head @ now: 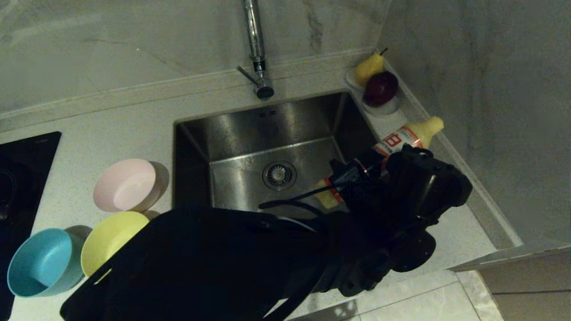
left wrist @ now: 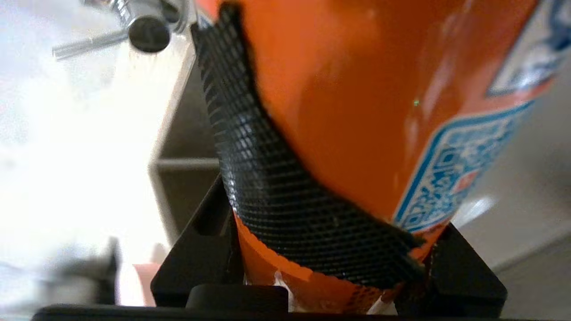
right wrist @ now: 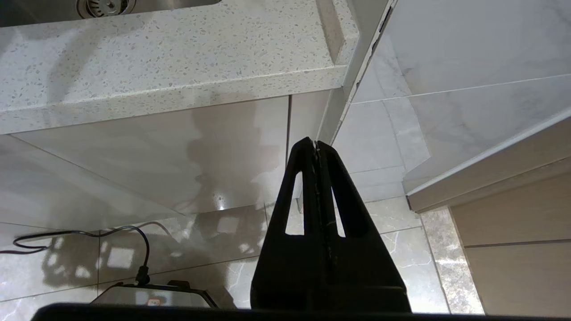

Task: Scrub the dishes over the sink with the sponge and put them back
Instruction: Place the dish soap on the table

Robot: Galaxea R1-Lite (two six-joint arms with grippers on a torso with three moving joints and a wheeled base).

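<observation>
Orange bottle fills left claw's grip; right claw pinched empty.

- the left arm is stretched across the head view toward 2 o'clock, its left gripper clamped on something.
- the right gripper is parked low, fingers pressed together, pointing at 12 o'clock.

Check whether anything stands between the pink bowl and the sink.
Nothing visible does: the pink bowl stands on the counter just left of the sink, with only bare counter between. The left gripper, though, is shut on an orange bottle over the sink's right side. The right gripper hangs shut past the counter edge.
</observation>
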